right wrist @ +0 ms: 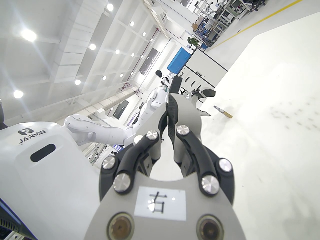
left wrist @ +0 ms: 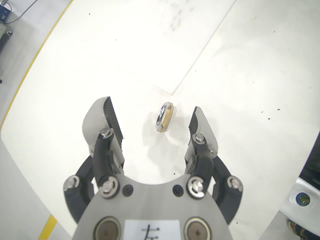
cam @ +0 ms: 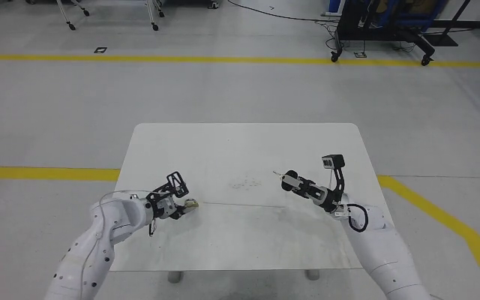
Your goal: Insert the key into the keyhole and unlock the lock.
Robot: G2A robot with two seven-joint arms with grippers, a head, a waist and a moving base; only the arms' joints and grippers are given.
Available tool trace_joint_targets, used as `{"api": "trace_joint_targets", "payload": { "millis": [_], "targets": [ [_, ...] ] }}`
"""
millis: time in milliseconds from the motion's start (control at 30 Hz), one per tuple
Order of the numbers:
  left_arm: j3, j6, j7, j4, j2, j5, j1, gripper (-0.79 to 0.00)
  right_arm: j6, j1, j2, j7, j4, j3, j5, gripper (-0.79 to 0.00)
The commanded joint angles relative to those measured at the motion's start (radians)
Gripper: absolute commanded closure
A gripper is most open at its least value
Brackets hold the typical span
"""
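Note:
A small brass lock (left wrist: 164,117) stands on its edge on the white table (left wrist: 100,38). My left gripper (left wrist: 152,106) is open, low over the table, with one finger on each side of the lock and neither touching it. From above, the lock (cam: 192,202) lies just off the left gripper (cam: 182,201), near the table's left front. My right gripper (cam: 286,178) hovers right of centre, shut, with a thin key (cam: 277,173) sticking out of its tip. In the right wrist view the right gripper (right wrist: 170,98) has its pads pressed together and points to the left of the distant lock (right wrist: 223,111).
A seam (cam: 247,204) runs across the middle of the table, ending just short of the lock. Dark scuff marks (cam: 244,182) sit mid-table between the arms. The table's left edge (cam: 124,187) is near the left arm. Around the table is open floor with yellow lines.

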Motion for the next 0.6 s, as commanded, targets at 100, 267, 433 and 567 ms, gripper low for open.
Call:
{"api": "trace_joint_targets", "payload": {
  "millis": [100, 267, 433, 567],
  "targets": [
    [0.039, -0.035, -0.028, 0.046, -0.004, -0.027, -0.04, -0.406, 0.0, 0.0, 0.0, 0.0, 0.0, 0.0, 0.0, 0.0],
    [0.054, -0.054, -0.094, 0.083, -0.005, -0.082, -0.078, -0.366, 0.0, 0.0, 0.0, 0.0, 0.0, 0.0, 0.0, 0.0],
    [0.065, -0.063, -0.12, 0.096, -0.006, -0.122, -0.098, -0.243, 0.0, 0.0, 0.0, 0.0, 0.0, 0.0, 0.0, 0.0],
    [0.093, -0.055, -0.169, 0.111, -0.008, -0.127, -0.116, -0.151, 0.0, 0.0, 0.0, 0.0, 0.0, 0.0, 0.0, 0.0]
  ]
}}
